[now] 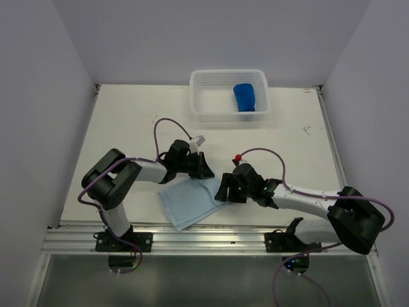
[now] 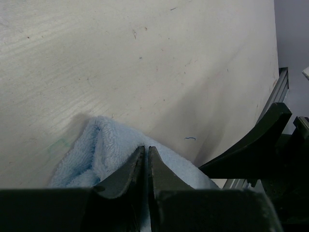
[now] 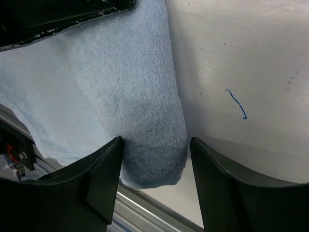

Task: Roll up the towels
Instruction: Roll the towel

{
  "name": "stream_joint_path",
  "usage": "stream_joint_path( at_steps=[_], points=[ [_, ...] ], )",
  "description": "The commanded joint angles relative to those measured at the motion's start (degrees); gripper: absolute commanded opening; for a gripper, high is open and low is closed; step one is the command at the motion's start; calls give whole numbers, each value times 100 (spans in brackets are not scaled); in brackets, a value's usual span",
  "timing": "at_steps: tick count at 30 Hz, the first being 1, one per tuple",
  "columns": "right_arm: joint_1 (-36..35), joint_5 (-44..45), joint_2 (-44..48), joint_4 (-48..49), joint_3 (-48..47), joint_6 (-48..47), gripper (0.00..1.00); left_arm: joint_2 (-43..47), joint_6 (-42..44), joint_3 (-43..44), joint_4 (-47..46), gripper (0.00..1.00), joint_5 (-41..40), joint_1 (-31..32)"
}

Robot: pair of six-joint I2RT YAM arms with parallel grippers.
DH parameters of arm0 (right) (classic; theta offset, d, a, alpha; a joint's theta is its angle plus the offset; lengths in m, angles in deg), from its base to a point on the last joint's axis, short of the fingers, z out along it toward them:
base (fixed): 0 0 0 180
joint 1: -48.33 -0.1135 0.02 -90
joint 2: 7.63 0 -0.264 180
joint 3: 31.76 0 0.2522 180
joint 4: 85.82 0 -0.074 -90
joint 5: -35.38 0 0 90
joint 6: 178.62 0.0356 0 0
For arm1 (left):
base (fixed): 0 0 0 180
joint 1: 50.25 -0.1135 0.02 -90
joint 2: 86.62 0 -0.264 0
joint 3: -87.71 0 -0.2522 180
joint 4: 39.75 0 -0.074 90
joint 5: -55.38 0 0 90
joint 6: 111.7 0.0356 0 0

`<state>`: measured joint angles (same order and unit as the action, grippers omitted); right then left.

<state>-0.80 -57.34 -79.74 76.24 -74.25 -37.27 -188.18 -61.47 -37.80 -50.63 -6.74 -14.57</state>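
The pale sky-blue towel (image 1: 188,201) lies on the table near the front edge, its right side turned over into a thick roll (image 3: 135,96). My left gripper (image 1: 203,167) is at the towel's far corner. In the left wrist view its jaws (image 2: 146,151) are shut on a fold of the pale cloth (image 2: 96,145). My right gripper (image 1: 223,190) stands open astride the near end of the roll (image 3: 157,145); the left finger touches the cloth and the right finger is apart from it. The dark royal blue towel (image 1: 245,97) lies rolled in the basket.
The white perforated basket (image 1: 204,115) stands at the back centre of the table. An aluminium rail (image 1: 211,236) runs along the front edge, just below the towel's end (image 3: 145,208). The two grippers are close together. A blue thread (image 3: 237,104) lies on the bare table.
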Motion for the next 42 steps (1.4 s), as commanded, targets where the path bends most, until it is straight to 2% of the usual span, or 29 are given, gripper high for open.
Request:
stream_joint_path(
  at_steps=[1, 5, 25, 36, 42],
  points=[
    [-106, -36, -197, 207, -150, -187, 61, -13, 127, 137, -14, 11, -63, -35],
    [-229, 149, -373, 181, -124, -284, 58, 40, 171, 119, 38, 11, -90, -44],
    [-1169, 1774, -470, -1075, -888, -960, 0, -40, 31, 471, 83, 11, 7, -53],
    [-2293, 3601, -970, -1848, -1415, -882, 0, 382, -57, 603, 293, 11, 16, -105],
    [-2628, 4235, -1577, -2472, -1995, -574, 0, 584, -84, 620, 381, 11, -10, -105]
  ],
)
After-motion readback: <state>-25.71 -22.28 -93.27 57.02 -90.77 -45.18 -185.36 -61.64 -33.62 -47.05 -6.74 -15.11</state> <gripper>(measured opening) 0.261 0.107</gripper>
